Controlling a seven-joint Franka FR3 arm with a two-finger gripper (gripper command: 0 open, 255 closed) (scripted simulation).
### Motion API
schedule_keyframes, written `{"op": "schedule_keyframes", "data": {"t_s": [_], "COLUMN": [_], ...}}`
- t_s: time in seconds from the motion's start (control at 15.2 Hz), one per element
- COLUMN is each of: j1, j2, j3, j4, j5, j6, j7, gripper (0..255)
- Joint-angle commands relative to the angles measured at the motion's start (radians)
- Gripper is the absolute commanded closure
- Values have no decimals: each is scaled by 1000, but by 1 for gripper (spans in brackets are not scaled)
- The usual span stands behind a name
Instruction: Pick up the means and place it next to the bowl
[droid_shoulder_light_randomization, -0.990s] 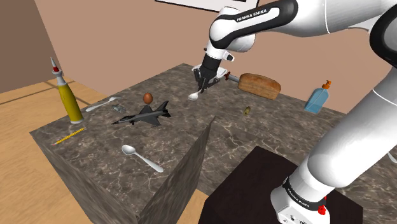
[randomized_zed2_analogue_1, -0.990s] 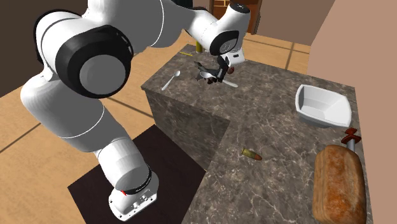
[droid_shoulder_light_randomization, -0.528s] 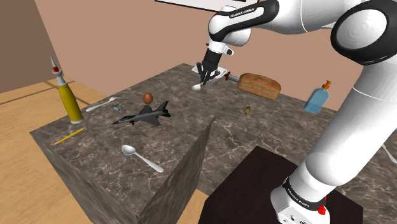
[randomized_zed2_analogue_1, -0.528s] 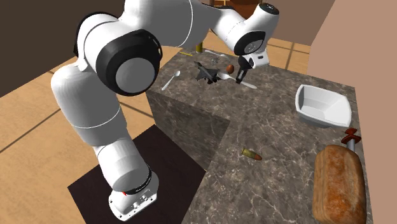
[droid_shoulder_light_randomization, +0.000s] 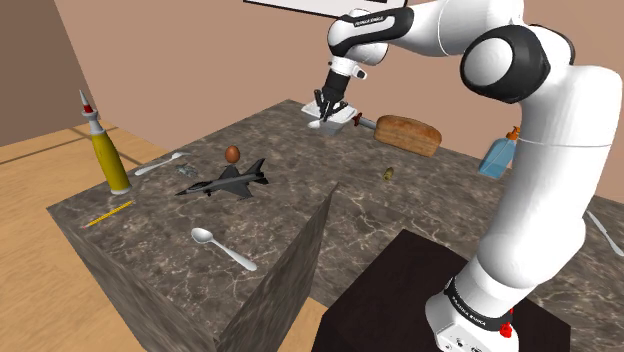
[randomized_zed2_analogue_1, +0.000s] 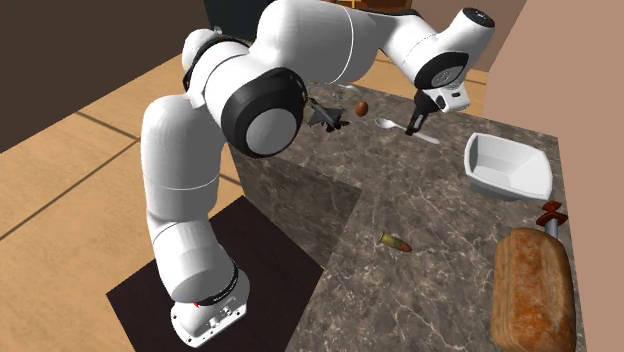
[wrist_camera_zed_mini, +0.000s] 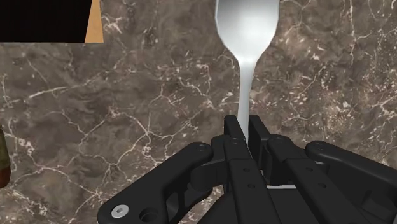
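Now, pincer (wrist_camera_zed_mini: 247, 126) clamped on spoon (wrist_camera_zed_mini: 247, 38) handle — scoop jutting ahead; white bowl (randomized_zed2_analogue_1: 507, 166) near

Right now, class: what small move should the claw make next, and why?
Probably carry the spoon a little closer to the white bowl before lowering it. The claw is shut on the spoon's handle, and in the second exterior view a stretch of bare counter lies between spoon and bowl.
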Motion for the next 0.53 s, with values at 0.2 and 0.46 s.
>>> {"op": "schedule_keyframes", "data": {"t_s": [0.2, 0.46], "j1": [-54, -88], "j2": [208, 357], "j3": [-14, -15], "j4": [326, 558], "j5": [7, 10], "j6": [-130, -217], "j7": [-39, -51], "gripper": [255, 255]}}
